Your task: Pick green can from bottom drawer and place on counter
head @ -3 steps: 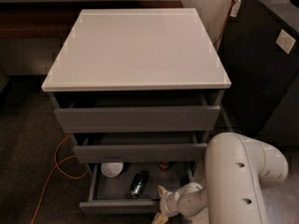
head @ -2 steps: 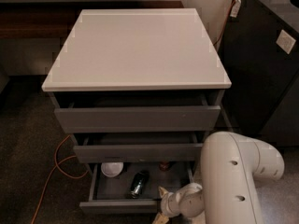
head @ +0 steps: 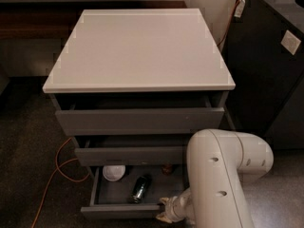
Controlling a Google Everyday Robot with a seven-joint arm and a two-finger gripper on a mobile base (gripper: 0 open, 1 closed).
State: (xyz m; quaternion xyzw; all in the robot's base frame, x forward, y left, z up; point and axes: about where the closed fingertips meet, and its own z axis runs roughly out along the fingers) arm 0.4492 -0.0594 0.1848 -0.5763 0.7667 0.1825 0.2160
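The gripper (head: 161,209) sits at the near right corner of the open dark grey bottom drawer (head: 118,210), right at its front edge. Its 2 pale fingers (head: 164,202) point left and stand slightly apart with the drawer's front panel between them. Just left of them, inside the drawer, the small dark green metal can (head: 140,188) lies on its side, tilted, apart from the fingers. Farther back on the left is a round white bowl (head: 114,172), partly under the drawer above. At the far right is a small brownish object (head: 166,168) too dim to identify.

The thick white robot arm (head: 218,184) rises from the gripper, covers the drawer's right end and is cut off by the lower edge.

Above, the dark grey middle drawer (head: 128,156) and the dark grey top drawer (head: 137,120) each stand a little ajar, their insides in shadow. Over all 3 drawers lies the broad light grey-white square tabletop (head: 137,51).

The cabinet stands on a dark speckled floor (head: 28,141), where a thin orange cable (head: 59,163) loops at the left. On the right is a tall black cabinet (head: 270,65) with a small white label (head: 289,42), cut off at the frame edge.
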